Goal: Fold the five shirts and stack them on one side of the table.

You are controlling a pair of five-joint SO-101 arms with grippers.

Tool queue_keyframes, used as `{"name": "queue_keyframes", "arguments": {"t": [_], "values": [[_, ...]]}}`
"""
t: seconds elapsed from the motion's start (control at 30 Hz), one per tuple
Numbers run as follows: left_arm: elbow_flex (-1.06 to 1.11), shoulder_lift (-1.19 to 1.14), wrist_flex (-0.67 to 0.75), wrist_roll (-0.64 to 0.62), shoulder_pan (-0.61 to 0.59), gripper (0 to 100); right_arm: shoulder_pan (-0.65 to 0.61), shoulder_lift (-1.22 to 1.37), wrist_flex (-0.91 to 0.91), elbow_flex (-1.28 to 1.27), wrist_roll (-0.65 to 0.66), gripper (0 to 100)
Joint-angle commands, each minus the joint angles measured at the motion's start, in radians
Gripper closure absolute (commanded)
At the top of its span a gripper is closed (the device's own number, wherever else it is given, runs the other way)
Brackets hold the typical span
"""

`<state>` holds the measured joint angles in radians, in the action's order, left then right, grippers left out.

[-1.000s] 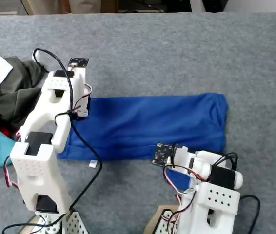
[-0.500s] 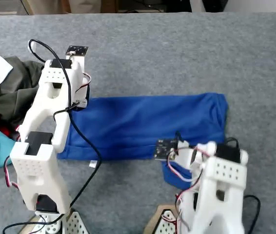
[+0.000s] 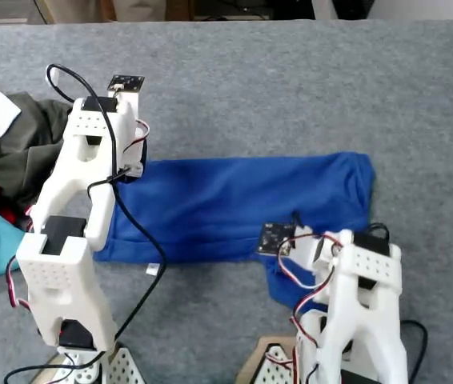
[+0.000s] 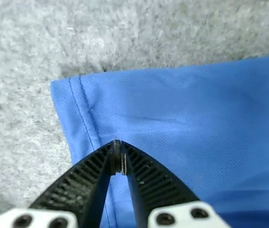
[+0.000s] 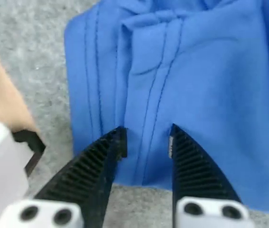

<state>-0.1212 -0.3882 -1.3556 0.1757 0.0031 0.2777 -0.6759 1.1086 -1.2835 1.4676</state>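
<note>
The grey surface (image 3: 290, 80) carries the blue shirt (image 3: 242, 204), folded into a long band across its middle, nearer the near edge; a heap of unfolded shirts (image 3: 10, 160), dark green, red, teal and white, lies at the left edge. The left tool (image 4: 118, 159) sits at the band's left end by the hemmed edge, tips pressed together just above the cloth; the right tool (image 5: 146, 140) is spread moderately over the bunched hems at the band's near right part.
</note>
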Motion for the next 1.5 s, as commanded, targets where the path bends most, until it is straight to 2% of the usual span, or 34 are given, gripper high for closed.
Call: {"name": "queue_keyframes", "arguments": {"t": [0.0,0.13,0.37,0.5,0.87,1.0,1.1,1.33,1.47], "values": [[-0.04,0.004,-0.006,-0.002,0.003,98,0.008,0.004,-0.017,-0.016,0.009,85.7],[-0.04,0.004,-0.006,-0.002,-0.002,98,0.012,0.004,-0.015,-0.022,0.029,93.8],[-0.04,0.004,-0.006,-0.002,-0.003,98,0.015,0.002,-0.058,-0.05,0.029,94.5],[-0.028,0.005,-0.006,-0.002,-0.003,98,0.018,-0.001,-0.051,-0.03,0.025,99.5],[-0.014,0.007,-0.005,-0.002,0.0,98,0.033,-0.016,0.21,0.182,0.026,99.3],[-0.014,0.007,-0.005,-0.002,-0.002,98,0.022,-0.097,0.301,0.191,0.035,99.3],[-0.015,0.007,-0.005,-0.002,-0.002,98,0.01,-0.173,0.365,0.148,0.092,99.3],[-0.015,0.004,-0.003,-0.002,-0.003,98,0.016,-0.321,0.321,0.005,0.106,98.0],[-0.015,0.004,-0.005,-0.002,-0.003,98,0.016,-0.341,0.321,-0.021,0.106,87.0]]}}
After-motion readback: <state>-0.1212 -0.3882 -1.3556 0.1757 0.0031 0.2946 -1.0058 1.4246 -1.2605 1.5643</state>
